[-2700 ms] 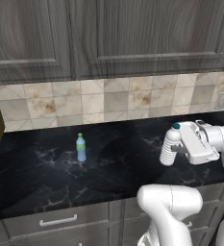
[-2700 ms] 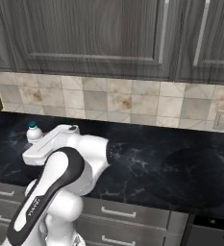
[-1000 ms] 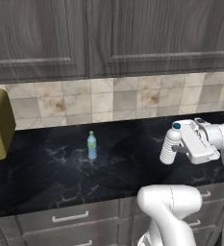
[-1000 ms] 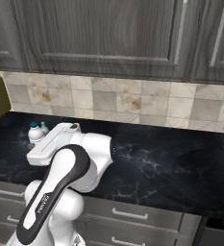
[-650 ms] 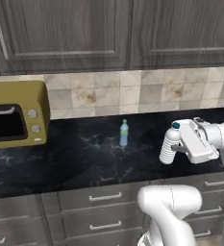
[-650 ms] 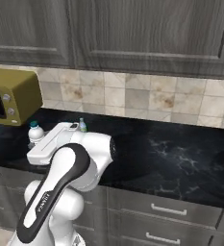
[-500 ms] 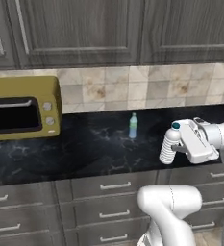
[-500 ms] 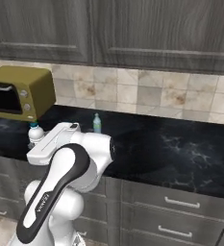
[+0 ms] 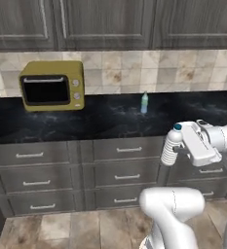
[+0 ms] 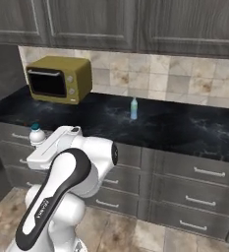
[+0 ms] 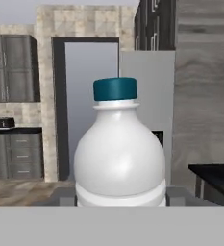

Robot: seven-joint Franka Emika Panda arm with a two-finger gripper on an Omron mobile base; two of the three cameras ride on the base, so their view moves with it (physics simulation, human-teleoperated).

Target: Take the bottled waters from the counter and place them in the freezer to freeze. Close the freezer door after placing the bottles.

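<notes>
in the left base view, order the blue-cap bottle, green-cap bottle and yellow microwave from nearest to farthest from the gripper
1. blue-cap bottle: held in the gripper, in front of the drawers.
2. green-cap bottle: standing on the counter, beyond and left of the gripper.
3. yellow microwave: far left on the counter.

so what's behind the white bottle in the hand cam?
Behind the white bottle, shut in the gripper, stands the grey freezer, with a pale doorway to one side. The bottle covers the freezer's lower middle, so what is there cannot be seen.
</notes>
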